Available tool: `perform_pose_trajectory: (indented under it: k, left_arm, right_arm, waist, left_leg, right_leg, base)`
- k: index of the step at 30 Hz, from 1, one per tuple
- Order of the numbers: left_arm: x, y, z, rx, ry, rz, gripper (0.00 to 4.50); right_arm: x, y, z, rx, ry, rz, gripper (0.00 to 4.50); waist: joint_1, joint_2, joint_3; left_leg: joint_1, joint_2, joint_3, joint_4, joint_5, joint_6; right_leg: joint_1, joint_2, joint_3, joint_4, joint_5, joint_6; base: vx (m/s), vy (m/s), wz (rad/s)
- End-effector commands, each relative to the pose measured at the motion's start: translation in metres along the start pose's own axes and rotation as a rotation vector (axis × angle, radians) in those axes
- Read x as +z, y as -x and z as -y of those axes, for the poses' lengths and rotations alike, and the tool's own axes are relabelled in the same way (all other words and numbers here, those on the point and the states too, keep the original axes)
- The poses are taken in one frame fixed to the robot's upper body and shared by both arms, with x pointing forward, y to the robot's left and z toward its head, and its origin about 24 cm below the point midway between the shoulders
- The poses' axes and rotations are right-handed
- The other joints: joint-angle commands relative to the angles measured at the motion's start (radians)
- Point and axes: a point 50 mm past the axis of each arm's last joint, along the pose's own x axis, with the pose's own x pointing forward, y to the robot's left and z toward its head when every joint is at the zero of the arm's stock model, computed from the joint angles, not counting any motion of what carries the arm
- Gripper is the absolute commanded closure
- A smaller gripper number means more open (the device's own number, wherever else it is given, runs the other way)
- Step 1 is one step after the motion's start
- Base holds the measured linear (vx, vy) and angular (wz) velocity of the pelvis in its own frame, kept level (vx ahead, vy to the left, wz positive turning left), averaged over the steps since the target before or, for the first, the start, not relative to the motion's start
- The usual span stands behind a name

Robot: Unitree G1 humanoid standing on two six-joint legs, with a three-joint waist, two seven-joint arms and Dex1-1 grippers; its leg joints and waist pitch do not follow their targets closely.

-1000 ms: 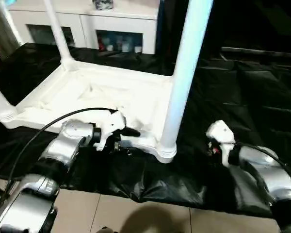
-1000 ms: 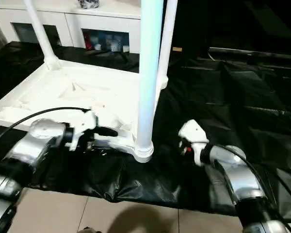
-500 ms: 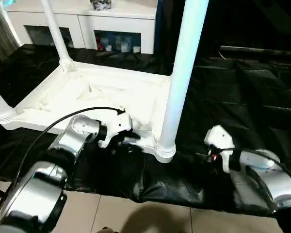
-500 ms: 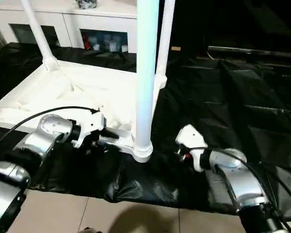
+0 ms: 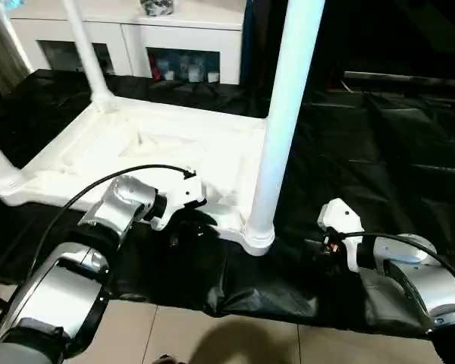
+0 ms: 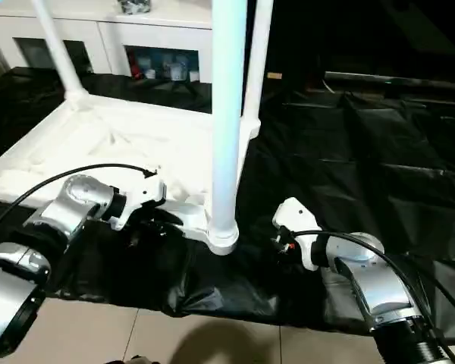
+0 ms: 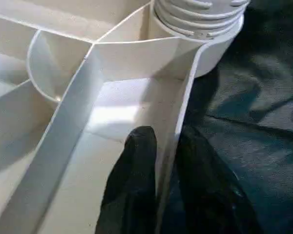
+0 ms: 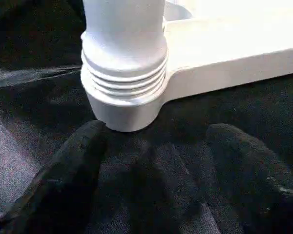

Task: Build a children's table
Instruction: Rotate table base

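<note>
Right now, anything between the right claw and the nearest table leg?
Nothing but bare black sheet between the right claw and the leg's socket, per right wrist view.

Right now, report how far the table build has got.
Done: the table top lies upside down on the black sheet with legs upright in its corner sockets, the nearest leg seated. In hand: the left gripper pinches the top's edge wall, while the right gripper waits open beside that socket. Left: turning the table upright.
</note>
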Motion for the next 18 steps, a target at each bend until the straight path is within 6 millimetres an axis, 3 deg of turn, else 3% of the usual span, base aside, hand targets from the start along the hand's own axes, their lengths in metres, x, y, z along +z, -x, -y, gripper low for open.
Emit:
perform_pose_trajectory:
  k: [1, 5, 9, 11, 12, 13, 17, 18]
  left_arm:
    - [-0.002, 0.004, -0.002, 0.022, 0.060, 0.005, 4.00]
    - [-0.002, -0.001, 0.001, 0.024, 0.121, 0.016, 4.25]
    - [-0.001, -0.009, 0.003, 0.064, 0.135, 0.031, 4.38]
    - [-0.001, -0.011, 0.004, 0.074, 0.128, 0.036, 4.43]
    - [0.000, -0.016, 0.010, 0.075, 0.069, 0.063, 4.47]
    - [0.002, -0.020, 0.015, 0.064, 0.023, 0.091, 4.49]
    - [0.004, -0.027, 0.024, 0.059, 0.000, 0.132, 4.49]
    - [0.004, -0.028, 0.026, 0.063, 0.009, 0.140, 4.49]
  right_arm:
    - [0.007, 0.001, 0.003, 0.006, 0.019, 0.010, 0.43]
    - [0.007, 0.001, 0.004, 0.003, 0.021, 0.007, 0.03]
    - [0.006, 0.001, 0.004, -0.004, 0.021, 0.007, 0.00]
    - [0.006, 0.001, 0.004, -0.006, 0.019, 0.009, 0.00]
    - [0.007, 0.000, 0.003, -0.015, 0.013, 0.022, 0.00]
    - [0.008, -0.001, 0.003, -0.023, 0.007, 0.036, 0.00]
    - [0.014, -0.007, 0.001, -0.040, -0.012, 0.087, 0.00]
    - [0.015, -0.011, 0.001, -0.046, -0.011, 0.092, 0.00]
  waist:
    - [0.010, -0.007, -0.067]
    - [0.009, -0.007, -0.066]
    - [0.008, -0.002, -0.066]
    - [0.006, -0.005, -0.066]
    - [0.006, 0.000, -0.066]
    - [0.004, -0.003, -0.066]
    - [0.003, -0.001, -0.063]
    - [0.006, -0.005, -0.064]
  left_leg:
    - [0.011, 0.014, -0.003, -0.057, -0.212, 0.040]
    - [0.011, 0.014, -0.003, -0.058, -0.218, 0.041]
    - [0.011, 0.014, -0.004, -0.057, -0.219, 0.043]
    - [0.009, 0.014, -0.005, -0.058, -0.220, 0.044]
    - [0.009, 0.016, -0.006, -0.058, -0.224, 0.043]
    - [0.008, 0.017, -0.007, -0.059, -0.228, 0.042]
    - [0.014, 0.017, -0.003, -0.062, -0.251, 0.041]
    - [0.014, 0.016, -0.003, -0.062, -0.251, 0.039]
  right_leg:
    - [0.057, -0.067, 0.035, -0.082, -0.122, -0.251]
    - [0.057, -0.067, 0.035, -0.085, -0.144, -0.251]
    - [0.057, -0.065, 0.035, -0.085, -0.128, -0.258]
    - [0.059, -0.065, 0.034, -0.086, -0.131, -0.254]
    - [0.058, -0.066, 0.035, -0.086, -0.135, -0.252]
    - [0.059, -0.067, 0.035, -0.087, -0.133, -0.252]
    - [0.050, -0.064, 0.035, -0.093, -0.198, -0.232]
    - [0.050, -0.064, 0.035, -0.094, -0.217, -0.221]
  base:
    - [0.000, 0.000, 0.00]
    - [0.000, 0.000, 0.00]
    - [0.000, 0.000, 0.00]
    - [0.000, 0.000, 0.00]
    - [0.000, 0.000, 0.00]
    - [0.000, 0.000, 0.00]
    - [0.000, 0.000, 0.00]
    - [0.000, 0.000, 0.00]
